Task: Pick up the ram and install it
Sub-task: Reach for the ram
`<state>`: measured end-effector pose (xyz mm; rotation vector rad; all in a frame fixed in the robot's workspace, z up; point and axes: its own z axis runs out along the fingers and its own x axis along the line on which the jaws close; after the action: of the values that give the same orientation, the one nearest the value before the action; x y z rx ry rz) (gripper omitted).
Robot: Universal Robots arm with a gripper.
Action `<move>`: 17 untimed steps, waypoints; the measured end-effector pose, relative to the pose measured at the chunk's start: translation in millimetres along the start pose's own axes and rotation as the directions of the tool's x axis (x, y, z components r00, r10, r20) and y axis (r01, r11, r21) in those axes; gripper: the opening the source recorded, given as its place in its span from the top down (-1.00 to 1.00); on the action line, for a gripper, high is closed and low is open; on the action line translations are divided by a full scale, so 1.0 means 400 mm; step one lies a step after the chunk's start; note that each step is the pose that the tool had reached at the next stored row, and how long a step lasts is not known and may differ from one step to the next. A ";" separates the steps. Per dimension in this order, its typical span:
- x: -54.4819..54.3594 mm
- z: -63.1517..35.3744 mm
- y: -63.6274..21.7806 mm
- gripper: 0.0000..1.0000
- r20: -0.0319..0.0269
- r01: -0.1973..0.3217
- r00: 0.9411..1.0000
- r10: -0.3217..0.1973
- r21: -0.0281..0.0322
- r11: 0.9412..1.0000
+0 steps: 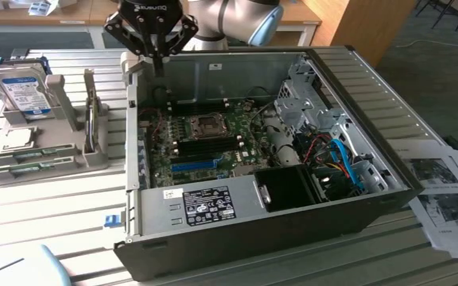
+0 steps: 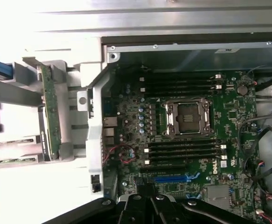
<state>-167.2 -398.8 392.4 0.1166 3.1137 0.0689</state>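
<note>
fingers (image 2: 147, 198) closed, empty, by case (image 2: 173, 46) rim; wrist view shows ram (image 2: 49, 112) on edge.

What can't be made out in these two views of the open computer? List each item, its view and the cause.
- Hard drive label, exterior view: print too small.
- Black sticker on the silver box, exterior view: text too small.
- RAM stick standing in the rack, wrist view: nearly edge-on, so its sticker and chips are unclear.
- Printed sheets, exterior view: cut off by the picture's edge.

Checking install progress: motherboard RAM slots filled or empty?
Empty: the slots by the CPU socket are bare black channels, no green stick seated.
</note>
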 end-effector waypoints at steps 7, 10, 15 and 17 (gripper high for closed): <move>0.044 0.000 -0.003 0.81 0.000 0.000 1.000 0.000 0.000 1.000; 0.063 -0.001 -0.005 0.81 0.000 0.000 1.000 0.000 0.000 1.000; 0.096 -0.001 -0.007 0.81 0.000 0.000 1.000 0.000 0.000 1.000; 0.109 -0.001 -0.008 0.81 0.000 0.000 1.000 0.000 0.000 1.000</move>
<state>-211.0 -398.9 391.6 0.1165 3.1136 0.0689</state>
